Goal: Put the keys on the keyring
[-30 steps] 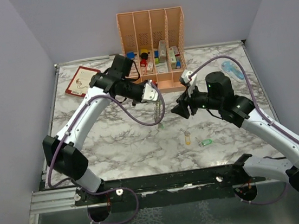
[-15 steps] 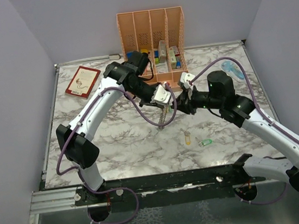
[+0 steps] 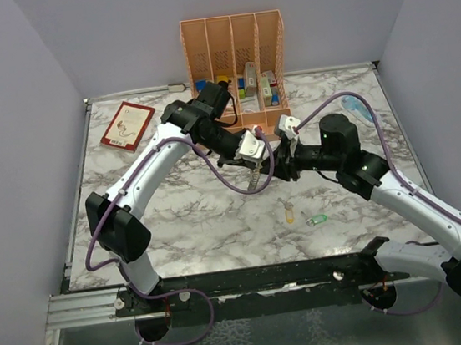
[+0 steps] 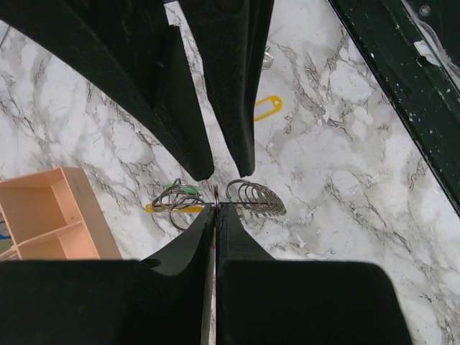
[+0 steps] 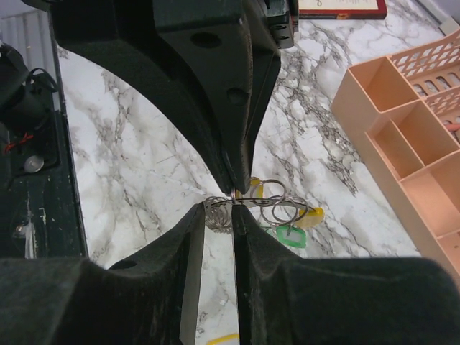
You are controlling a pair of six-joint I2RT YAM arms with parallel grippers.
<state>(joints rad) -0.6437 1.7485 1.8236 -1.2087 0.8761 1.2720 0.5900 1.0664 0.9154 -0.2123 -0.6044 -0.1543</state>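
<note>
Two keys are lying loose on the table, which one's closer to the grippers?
The yellow key; the green key lies to its right, farther away.

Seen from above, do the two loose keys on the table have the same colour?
No, one is the yellow key and the other is the green key, lying close together on the table.

Overhead camera looks down from behind; both close wrist cameras share the table (image 4: 359, 165).
</note>
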